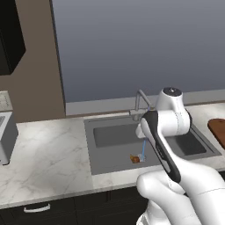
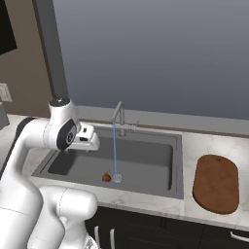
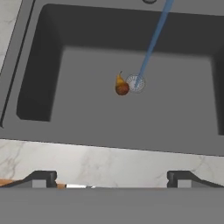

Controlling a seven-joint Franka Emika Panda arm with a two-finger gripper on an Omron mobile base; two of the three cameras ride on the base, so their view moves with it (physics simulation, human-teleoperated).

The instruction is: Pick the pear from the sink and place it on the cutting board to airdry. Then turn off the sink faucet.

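Left base view: pear (image 1: 135, 158) lies on the sink (image 1: 110, 136) floor, near side, touching or just beside the drain where the water stream lands. Faucet (image 1: 139, 102) at the far rim, running. Arm blocks the sink's right half. Board (image 1: 218, 130) on the counter at the right edge.

Right base view: pear (image 2: 106, 177) sits just left of the drain (image 2: 117, 178), stream hitting the drain. Gripper (image 2: 89, 141) hangs above the sink's (image 2: 146, 151) left part, well above the fruit. Board (image 2: 216, 183) right of the sink, apart from it. Faucet (image 2: 118, 116) behind.

Hand view: fingers (image 3: 40, 178) wide apart, nothing between them. Pear (image 3: 121, 85) lies on its side, narrow end upward in this view, beside the drain (image 3: 135, 83).

Handling guess: small, light, firm, wet so likely slippery, and round so it may roll. Best pinched across the fat belly, not the tapered end.
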